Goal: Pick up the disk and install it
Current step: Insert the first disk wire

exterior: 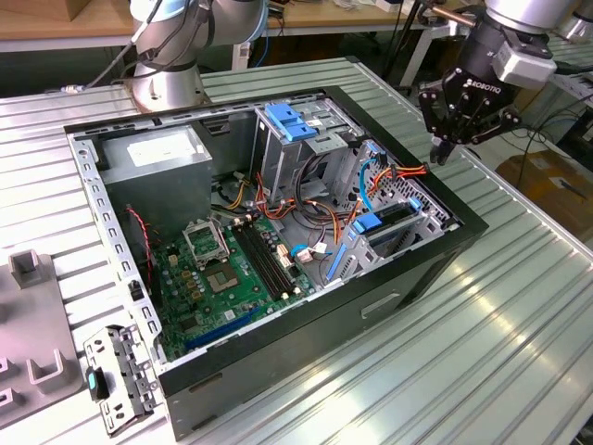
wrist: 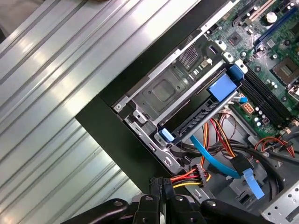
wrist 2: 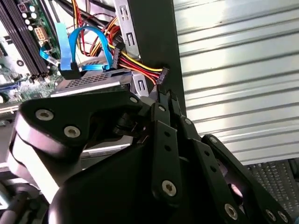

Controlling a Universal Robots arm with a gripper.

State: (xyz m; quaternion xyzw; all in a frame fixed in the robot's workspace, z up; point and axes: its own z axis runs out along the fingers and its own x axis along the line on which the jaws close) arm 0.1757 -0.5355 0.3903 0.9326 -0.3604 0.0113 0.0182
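- Currently the end effector (exterior: 443,146) hangs empty, fingers pinched together, above the computer case (exterior: 417,278) rim, toward the bench (exterior: 519,315) edge on the exterior view's right.
- The disk (exterior: 391,215) sits in the drive cage (exterior: 400,245) just inside that rim.

Aloft, the hand (exterior: 459,134) with fingers (wrist 2: 163,126) together (tips downward).

My exterior view looks down at a slant from well back and takes in the whole open computer case (exterior: 324,311) on the ribbed table (exterior: 500,352). Both wrist views sit close above the case's edge, looking down past the gripper (wrist 2: 164,95). They share the red-and-yellow cable plug (wrist 2: 161,76), the case wall and the table.
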